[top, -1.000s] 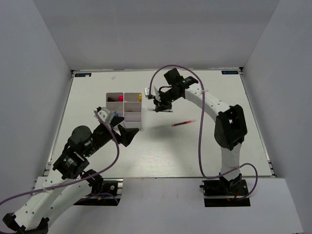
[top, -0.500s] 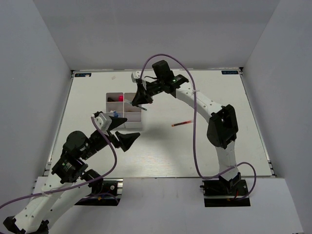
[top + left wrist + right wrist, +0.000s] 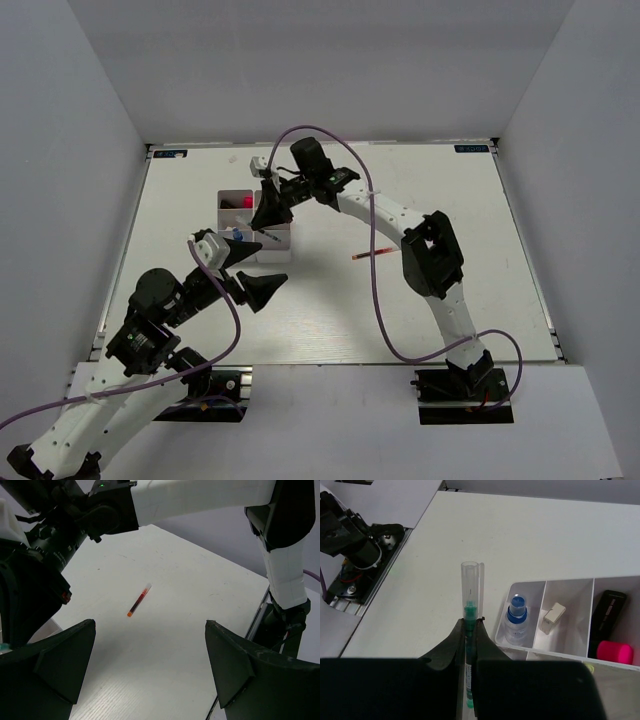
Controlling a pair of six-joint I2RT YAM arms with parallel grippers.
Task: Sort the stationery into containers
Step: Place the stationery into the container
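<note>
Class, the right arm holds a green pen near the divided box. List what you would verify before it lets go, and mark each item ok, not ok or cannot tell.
1. Grip: the right gripper is shut on the green pen: ok.
2. Aim: pen over a cell of the box: cannot tell; the wrist view shows its tip beside the outer wall.
3. Room: cells with the blue-capped bottle, white block and pink-ended marker have space: ok.
4. Other arm: the left gripper is open and empty: ok.
5. Sorting finished: not ok; the red pen lies on the table.
</note>
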